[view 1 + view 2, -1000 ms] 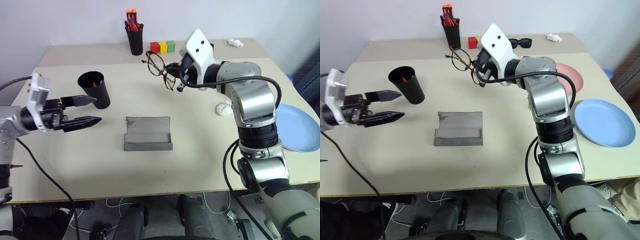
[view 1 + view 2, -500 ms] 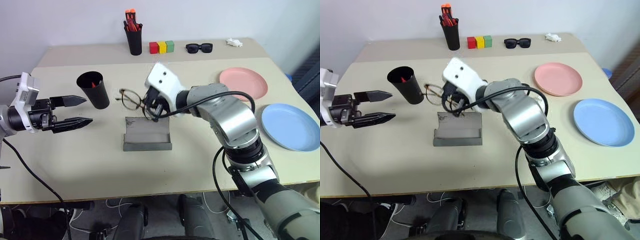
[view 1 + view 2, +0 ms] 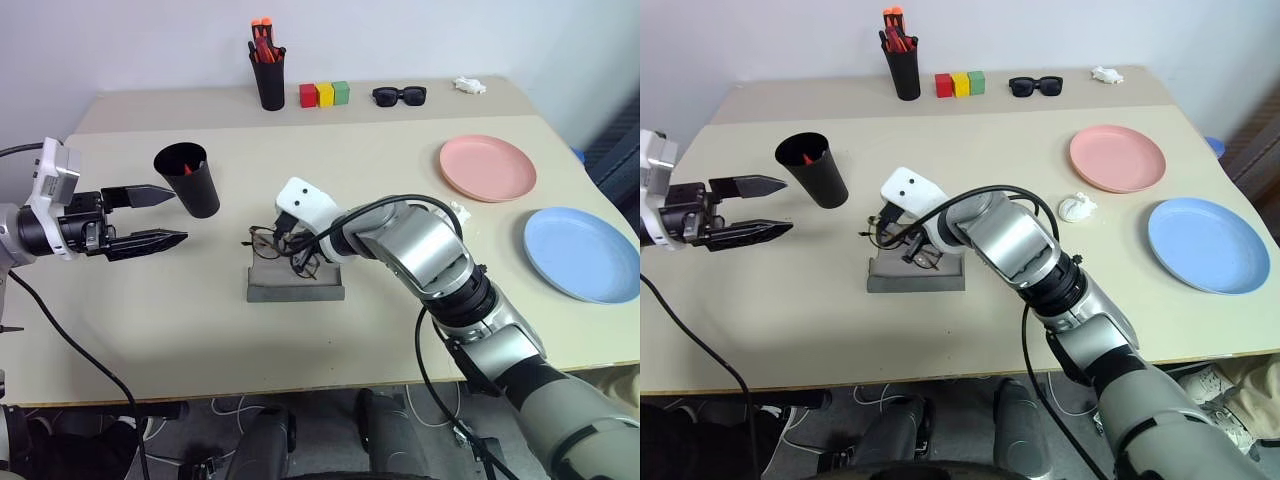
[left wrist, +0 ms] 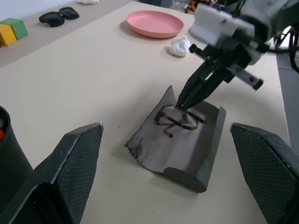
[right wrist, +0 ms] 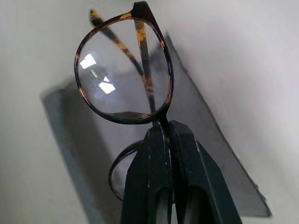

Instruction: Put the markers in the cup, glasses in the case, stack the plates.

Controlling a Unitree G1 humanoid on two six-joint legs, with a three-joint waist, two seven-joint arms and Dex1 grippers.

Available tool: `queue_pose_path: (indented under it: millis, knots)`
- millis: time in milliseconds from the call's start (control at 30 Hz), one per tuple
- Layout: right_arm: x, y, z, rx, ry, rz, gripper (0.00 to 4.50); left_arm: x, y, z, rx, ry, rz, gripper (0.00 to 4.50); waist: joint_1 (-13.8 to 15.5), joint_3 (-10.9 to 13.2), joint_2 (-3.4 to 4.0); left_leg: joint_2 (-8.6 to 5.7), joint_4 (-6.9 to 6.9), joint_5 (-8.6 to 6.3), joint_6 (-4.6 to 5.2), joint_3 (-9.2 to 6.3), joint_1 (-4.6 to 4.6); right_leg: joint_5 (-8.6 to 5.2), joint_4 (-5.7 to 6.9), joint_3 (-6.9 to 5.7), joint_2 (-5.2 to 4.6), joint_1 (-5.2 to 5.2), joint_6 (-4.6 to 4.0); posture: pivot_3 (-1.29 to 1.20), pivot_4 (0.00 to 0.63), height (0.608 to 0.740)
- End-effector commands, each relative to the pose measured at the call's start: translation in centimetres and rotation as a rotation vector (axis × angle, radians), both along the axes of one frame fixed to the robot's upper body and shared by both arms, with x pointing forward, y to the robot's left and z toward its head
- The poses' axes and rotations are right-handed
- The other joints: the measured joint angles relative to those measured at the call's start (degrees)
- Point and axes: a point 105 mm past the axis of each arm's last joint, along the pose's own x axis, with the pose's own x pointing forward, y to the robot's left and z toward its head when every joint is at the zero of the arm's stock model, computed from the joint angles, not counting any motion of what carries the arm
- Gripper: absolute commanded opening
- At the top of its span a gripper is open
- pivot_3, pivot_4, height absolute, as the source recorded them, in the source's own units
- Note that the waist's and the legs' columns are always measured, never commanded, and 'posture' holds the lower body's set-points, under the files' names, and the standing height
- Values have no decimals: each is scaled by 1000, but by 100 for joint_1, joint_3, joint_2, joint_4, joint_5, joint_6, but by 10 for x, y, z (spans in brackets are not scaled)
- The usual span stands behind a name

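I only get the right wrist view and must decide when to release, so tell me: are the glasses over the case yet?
Observer: Yes. The glasses hang low over the open case, pinched at the bridge by the right gripper.
Operator: Is the left gripper nearby?
Observer: No. The left gripper hangs open beside the cup, apart from the case.
Operator: Are the plates stacked?
Observer: Not yet. The pink plate and blue plate lie apart.
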Motion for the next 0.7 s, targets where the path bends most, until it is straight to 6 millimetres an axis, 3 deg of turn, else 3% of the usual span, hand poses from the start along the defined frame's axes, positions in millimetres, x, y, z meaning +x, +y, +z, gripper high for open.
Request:
queue_pose_path:
  millis: [33,233,700]
  knots:
    - [-1,4,7,-8,-58,41,22,-1,-2,12,8,-48,-8,4500,-4,0,0,0,0,0,0,0,0,0,1,0,0,-1,0,0,150,740]
    - [-5,-3,-3,-92,-67,77,22,1,-4,14,8,-52,-15,4500,-7,0,0,1,-1,0,0,0,0,0,0,0,0,-1,0,0,150,740]
    - [-15,6,-19,-110,-4,109,22,2,-9,15,8,-56,-30,4500,-3,0,0,0,-1,0,0,0,0,0,-1,0,0,-1,0,0,150,740]
